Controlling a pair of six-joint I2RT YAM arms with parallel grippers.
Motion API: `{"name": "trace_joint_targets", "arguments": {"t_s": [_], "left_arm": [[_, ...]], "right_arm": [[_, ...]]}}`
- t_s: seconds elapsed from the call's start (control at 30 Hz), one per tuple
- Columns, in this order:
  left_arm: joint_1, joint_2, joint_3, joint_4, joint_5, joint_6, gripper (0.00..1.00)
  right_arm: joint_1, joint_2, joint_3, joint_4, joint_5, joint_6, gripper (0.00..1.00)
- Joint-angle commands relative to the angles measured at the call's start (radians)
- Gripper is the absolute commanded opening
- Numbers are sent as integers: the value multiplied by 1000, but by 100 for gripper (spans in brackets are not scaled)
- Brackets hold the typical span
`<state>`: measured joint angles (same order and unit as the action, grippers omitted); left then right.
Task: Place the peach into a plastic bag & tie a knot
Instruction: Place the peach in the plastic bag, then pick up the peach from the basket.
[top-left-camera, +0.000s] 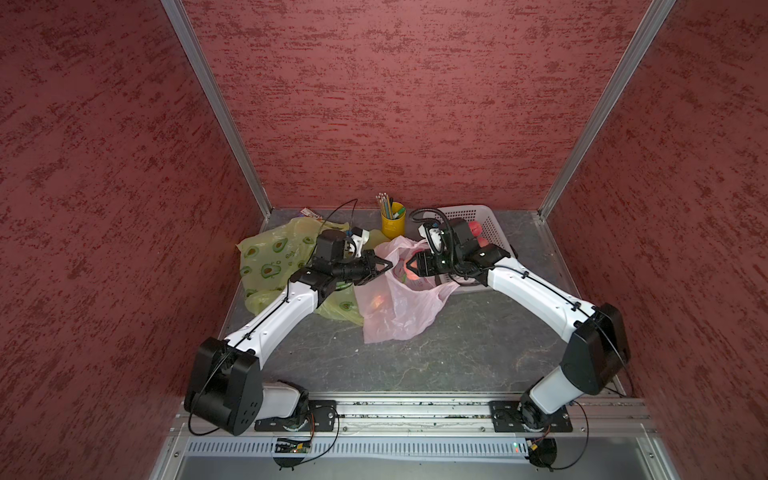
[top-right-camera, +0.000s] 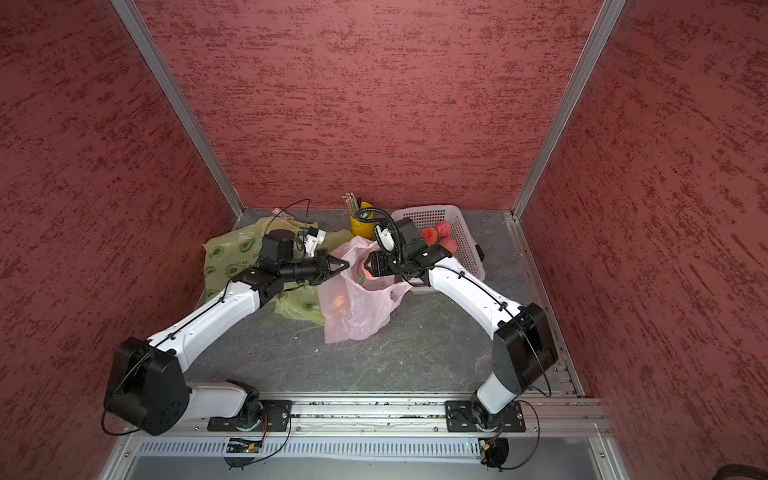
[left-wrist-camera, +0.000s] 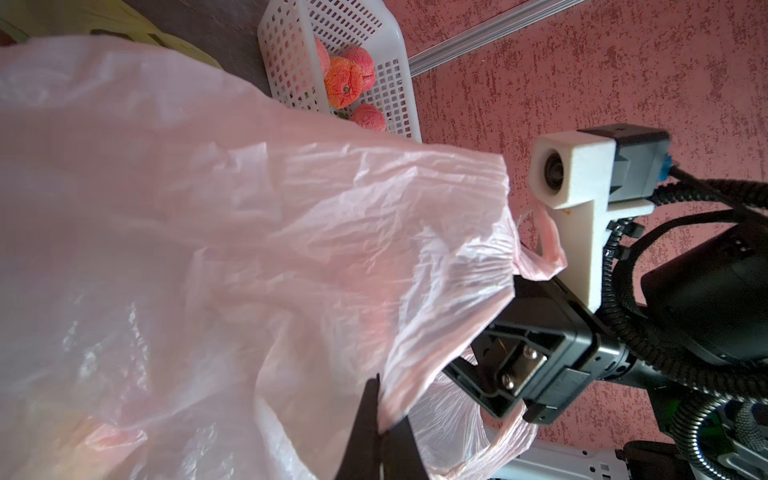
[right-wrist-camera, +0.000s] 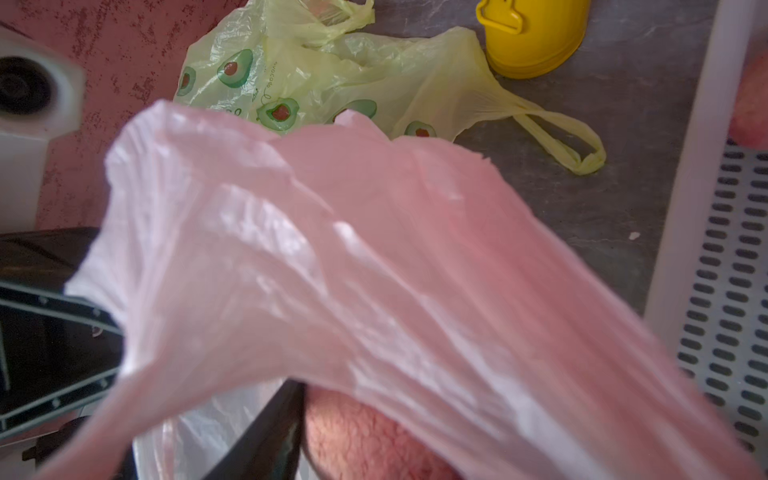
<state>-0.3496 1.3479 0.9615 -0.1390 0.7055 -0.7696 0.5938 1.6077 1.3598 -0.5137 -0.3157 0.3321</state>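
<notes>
The pink plastic bag (top-left-camera: 395, 307) lies mid-table with its mouth lifted between both arms. My left gripper (top-left-camera: 388, 264) is shut on the bag's rim, and the film is pinched between its black fingertips (left-wrist-camera: 370, 415). My right gripper (top-left-camera: 412, 266) reaches into the mouth from the other side with a reddish peach (right-wrist-camera: 365, 440) at its tips. The peach rests against one black finger (right-wrist-camera: 270, 436). The pink film (right-wrist-camera: 374, 249) covers the other finger. An orange shape (top-left-camera: 378, 299) shows through the bag lower down.
A white perforated basket (top-left-camera: 490, 220) with at least four more peaches (left-wrist-camera: 353, 79) stands at the back right, behind the right arm. A yellow pencil cup (top-left-camera: 393, 224) sits at the back centre. A green avocado-print bag (top-left-camera: 270, 257) lies under the left arm.
</notes>
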Motion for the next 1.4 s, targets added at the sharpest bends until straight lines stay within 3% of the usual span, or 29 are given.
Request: {"name": "trace_joint_targets", "arguments": {"t_s": [0.0, 0.07, 0.17, 0.4, 0.57, 0.73, 0.9, 1.37], "left_arm": [[2, -4, 19, 13, 7, 16, 0], [2, -2, 17, 14, 8, 15, 0], [3, 0, 17, 17, 9, 16, 0], [9, 0, 8, 32, 20, 15, 0], [9, 5, 2, 55, 37, 7, 0], [9, -2, -3, 65, 46, 4, 0], [9, 0, -19, 78, 58, -2, 0], [4, 0, -41, 109, 71, -16, 0]], "right_arm": [[21, -26, 16, 22, -70, 2, 76], [21, -57, 12, 21, -80, 1, 83], [18, -110, 23, -9, -42, -8, 84], [-111, -329, 18, -49, 235, 22, 86], [-232, -416, -68, -33, 362, 82, 91], [-321, -352, -213, -20, 439, 120, 99], [-341, -225, -278, 25, 535, 119, 99], [-363, 66, -194, 70, 635, 95, 99]]}}
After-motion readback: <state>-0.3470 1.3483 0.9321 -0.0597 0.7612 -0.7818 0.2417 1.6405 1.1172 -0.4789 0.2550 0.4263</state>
